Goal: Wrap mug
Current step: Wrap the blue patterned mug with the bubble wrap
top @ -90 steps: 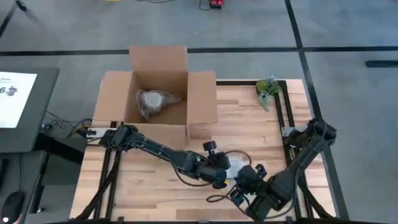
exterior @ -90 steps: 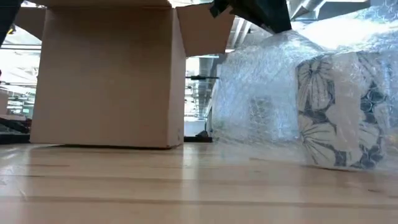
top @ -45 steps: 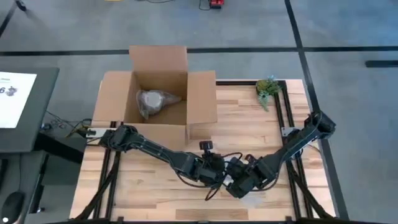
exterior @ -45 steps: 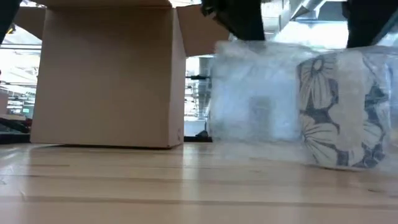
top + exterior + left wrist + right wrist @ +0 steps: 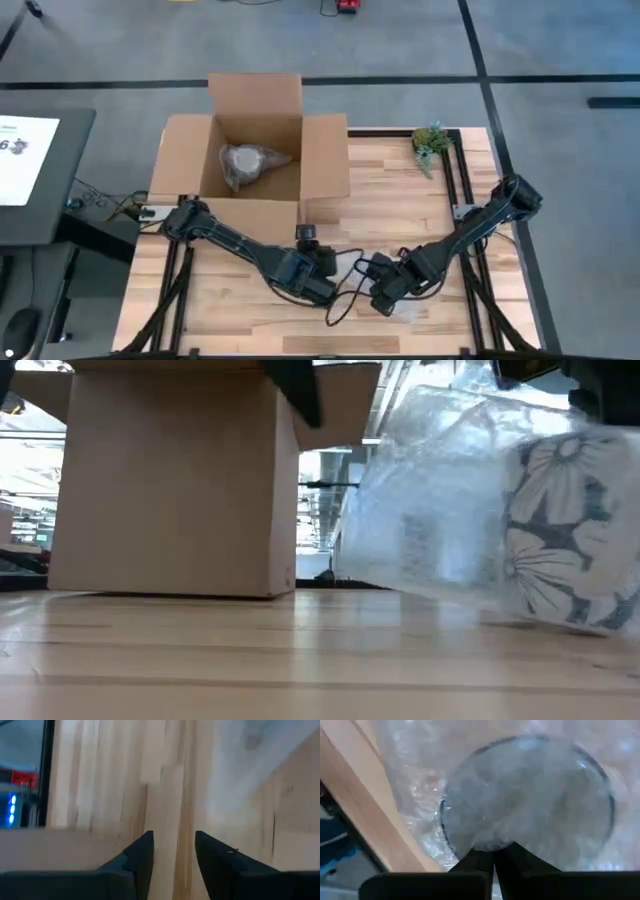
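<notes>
Right pincer (image 5: 388, 300): fingers pressed together, pinching the bubble wrap over the mug's mouth, low on the desk's near edge, right of centre.
Left pincer (image 5: 172, 851): narrowly parted, holding nothing, hanging over bare planks just left of the right one.
Desk (image 5: 400, 215): pale wooden planks, with a small plant (image 5: 431, 141) at the far right corner.
Cardboard box (image 5: 250, 140): open at the far left of the desk, one wrapped bundle (image 5: 243, 164) already inside.
Bubble wrap (image 5: 440, 530): clear sheet draped over and around the mug, billowing loosely toward the box in the low view.
Mug (image 5: 575, 535): white with a dark flower print, tilted, inside the wrap under the right pincer.
Step in hand: seemingly tucking the sheet into the mug's mouth while the loose side hangs free.
Next move: likely needs the left pincer to gather the slack side and fold it around the mug.
</notes>
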You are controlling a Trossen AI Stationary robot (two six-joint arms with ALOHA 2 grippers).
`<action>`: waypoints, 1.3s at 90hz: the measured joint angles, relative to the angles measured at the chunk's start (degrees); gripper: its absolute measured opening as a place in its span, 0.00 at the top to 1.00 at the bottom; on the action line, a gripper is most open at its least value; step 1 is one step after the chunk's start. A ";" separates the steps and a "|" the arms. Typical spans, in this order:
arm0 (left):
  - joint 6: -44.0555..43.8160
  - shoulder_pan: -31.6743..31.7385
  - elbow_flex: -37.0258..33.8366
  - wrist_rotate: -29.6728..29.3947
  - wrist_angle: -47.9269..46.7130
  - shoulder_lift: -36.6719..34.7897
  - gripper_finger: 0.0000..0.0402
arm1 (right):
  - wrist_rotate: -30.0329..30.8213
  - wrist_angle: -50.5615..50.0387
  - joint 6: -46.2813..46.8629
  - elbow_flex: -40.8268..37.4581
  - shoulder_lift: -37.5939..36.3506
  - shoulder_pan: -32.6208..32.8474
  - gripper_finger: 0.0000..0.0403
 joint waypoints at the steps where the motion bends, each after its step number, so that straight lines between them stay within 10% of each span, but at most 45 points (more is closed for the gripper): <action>1: -0.55 -0.26 0.00 0.08 -0.54 -0.22 0.69 | -0.10 0.03 0.00 0.00 -0.21 -0.15 1.00; 70: -31.93 -16.45 0.04 -5.43 -9.77 -22.43 0.69 | -5.66 1.48 -4.10 2.49 10.54 -9.38 1.00; 117: -31.17 -19.75 0.04 -9.38 -9.72 -25.38 0.69 | -4.13 -11.13 -2.05 17.05 10.49 -8.41 1.00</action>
